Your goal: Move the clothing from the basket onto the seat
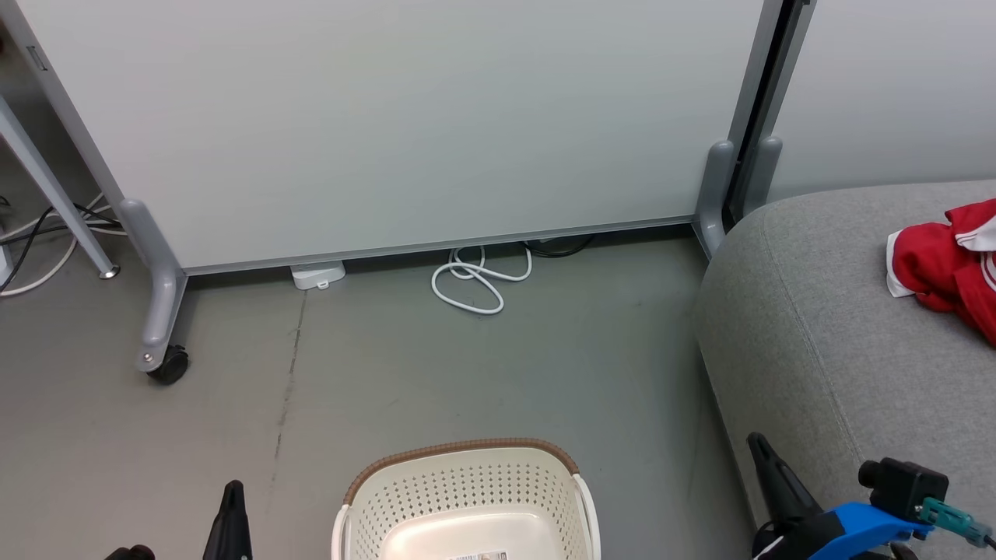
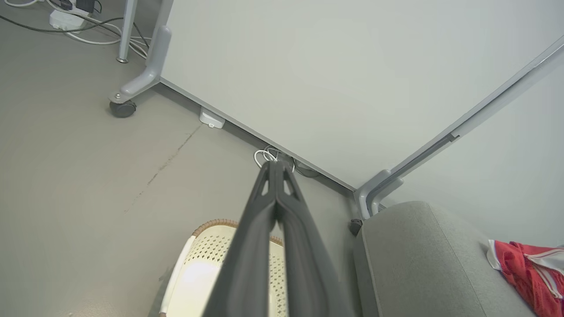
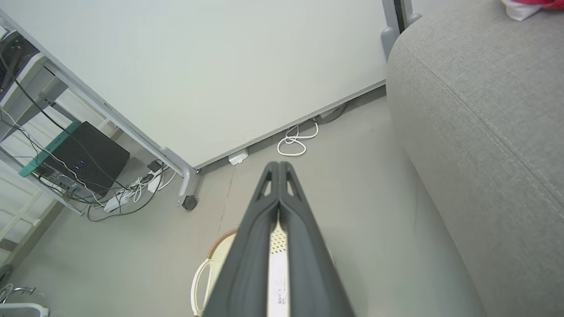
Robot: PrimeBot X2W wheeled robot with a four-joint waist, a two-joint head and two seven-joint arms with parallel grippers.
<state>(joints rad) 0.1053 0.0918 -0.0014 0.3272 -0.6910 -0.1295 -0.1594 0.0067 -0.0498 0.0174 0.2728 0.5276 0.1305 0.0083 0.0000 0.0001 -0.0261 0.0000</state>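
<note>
Left gripper [image 2: 276,164]: fingers pressed flat together, nothing between them, hanging over the floor left of the basket [image 1: 465,449]. Basket: on the floor, low centre in the head view, mouth up, brown far rim running side to side. The part of its bottom in view is bare; the near part is cut off by the frame. Right gripper [image 3: 278,164]: fingers likewise closed on each other, empty, right of the basket, low by the front of the seat [image 1: 809,327]. Seat: grey cushion, rounded front edge running away from the robot. Clothing [image 1: 941,260]: on top of the seat, well apart from both grippers, a crumpled red heap with white edging and thin stripes. The visible part stretches upper left to lower right, white-edged corner toward the basket side; the far end is cropped, so the true long axis cannot be told. Judgement: transfer looks finished or nearly so. Next move calls for checking the basket's hidden near part; if a garment remains there, the fingers must part before reaching down.
</note>
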